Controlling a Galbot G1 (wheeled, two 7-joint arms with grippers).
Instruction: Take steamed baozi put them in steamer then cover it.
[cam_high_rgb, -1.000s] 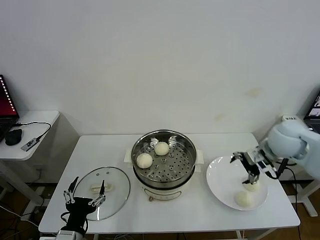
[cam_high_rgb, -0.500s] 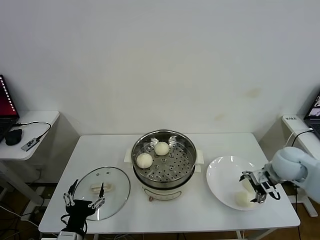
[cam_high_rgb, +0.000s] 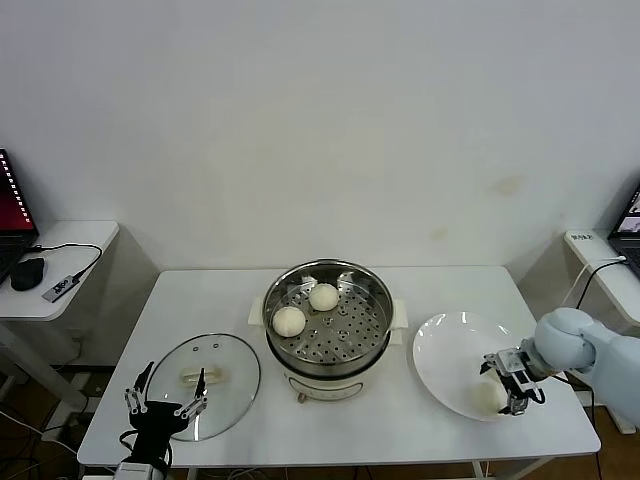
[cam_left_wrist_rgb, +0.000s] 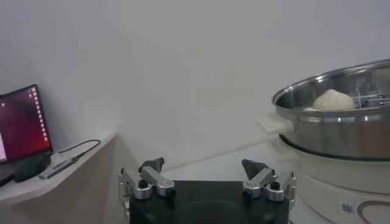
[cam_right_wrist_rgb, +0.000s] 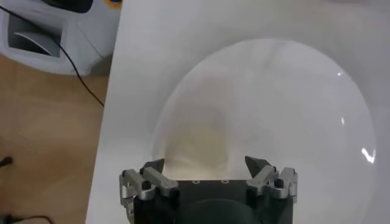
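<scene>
Left tool (cam_high_rgb: 163, 405): at the lower left of the head view, held well above the bench near its front edge, just short of the lid; its fingers stand spread wide with nothing between them, and the arm looks idle.
Lid (cam_high_rgb: 205, 373): flat on the bench in the lower left, handle (cam_high_rgb: 201, 376) up; glass, so likely heavy, slick and breakable. The oblong handle is the only sensible hold, and its long axis runs left to right across the frame.
Right tool (cam_high_rgb: 506, 385): lower right of the head view, down on the plate (cam_high_rgb: 445, 350) at the bun there; its fingers stand apart on either side of the bun, and whether they press it yet cannot be told.
Bun on plate (cam_high_rgb: 487, 396): near the plate's front edge, partly hidden by the tool. Probably light and soft, easily dented; best held gently across its widest part. A round dome, flat side down, with no long axis.
Second plate bun: cannot be made out.
Steamer (cam_high_rgb: 330, 322): centre of the bench, open, rim upward.
Buns in steamer (cam_high_rgb: 289, 320): two on the perforated tray, toward its upper left, domes up, apart from each other.
</scene>
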